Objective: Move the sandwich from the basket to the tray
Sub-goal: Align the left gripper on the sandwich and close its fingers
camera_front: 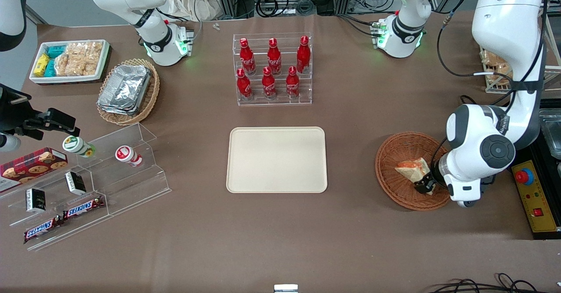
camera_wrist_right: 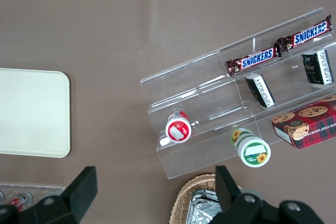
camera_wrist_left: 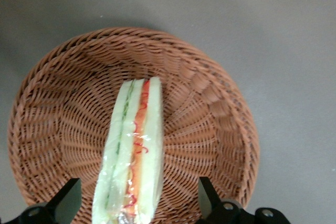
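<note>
The sandwich (camera_wrist_left: 131, 150) stands on edge in the basket (camera_wrist_left: 52, 103), its cut side with the orange, white and green layers turned up toward the wrist camera, so the two flat bread faces are presented sideways, which suits a pinch across its thickness. It sits near the middle of the basket floor, with one end running toward the rim nearest the arm. The hand (camera_front: 425, 183) hangs low over that end of the sandwich with its fingers (camera_wrist_left: 68, 203) spread wide, one to each side of the bread and clear of it, so nothing is gripped yet; the gap looks ample, and closing here would likely catch the wedge near its end rather than at its middle. The left arm is folded down steeply over the basket at the working arm's end of the bench (camera_front: 350, 223), wrist pointing almost straight down. The tray (camera_front: 277, 159) lies bare at the middle of the bench, well apart from the basket, waiting for the drop. Farther from the front camera than the tray stands a clear rack of red bottles (camera_front: 272, 67).
</note>
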Robot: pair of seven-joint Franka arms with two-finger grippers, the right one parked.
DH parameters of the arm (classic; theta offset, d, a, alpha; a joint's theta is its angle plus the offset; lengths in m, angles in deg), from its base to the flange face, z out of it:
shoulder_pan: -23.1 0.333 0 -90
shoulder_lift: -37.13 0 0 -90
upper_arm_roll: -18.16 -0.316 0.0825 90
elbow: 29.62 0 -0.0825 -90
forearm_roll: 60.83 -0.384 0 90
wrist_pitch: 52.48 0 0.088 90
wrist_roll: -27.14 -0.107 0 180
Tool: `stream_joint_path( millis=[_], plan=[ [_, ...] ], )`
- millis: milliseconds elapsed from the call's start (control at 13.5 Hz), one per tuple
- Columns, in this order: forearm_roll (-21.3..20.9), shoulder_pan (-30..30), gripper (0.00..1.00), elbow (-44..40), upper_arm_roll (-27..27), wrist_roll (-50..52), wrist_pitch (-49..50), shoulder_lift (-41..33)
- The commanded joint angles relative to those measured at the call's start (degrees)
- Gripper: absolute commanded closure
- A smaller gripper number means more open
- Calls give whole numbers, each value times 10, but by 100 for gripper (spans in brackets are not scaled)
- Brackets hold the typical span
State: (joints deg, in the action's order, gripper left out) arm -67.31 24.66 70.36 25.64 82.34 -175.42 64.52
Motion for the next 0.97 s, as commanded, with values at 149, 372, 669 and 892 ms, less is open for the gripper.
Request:
stream_joint_path(
  millis=[149,372,669,892],
  plan=[
    [-13,2,0,26,-1,14,-4,-1],
    [-13,4,0,68,-1,17,-73,0],
    [0,2,3,65,0,45,-110,14],
    [-1,-2,100,48,2,107,-121,20]
  ],
)
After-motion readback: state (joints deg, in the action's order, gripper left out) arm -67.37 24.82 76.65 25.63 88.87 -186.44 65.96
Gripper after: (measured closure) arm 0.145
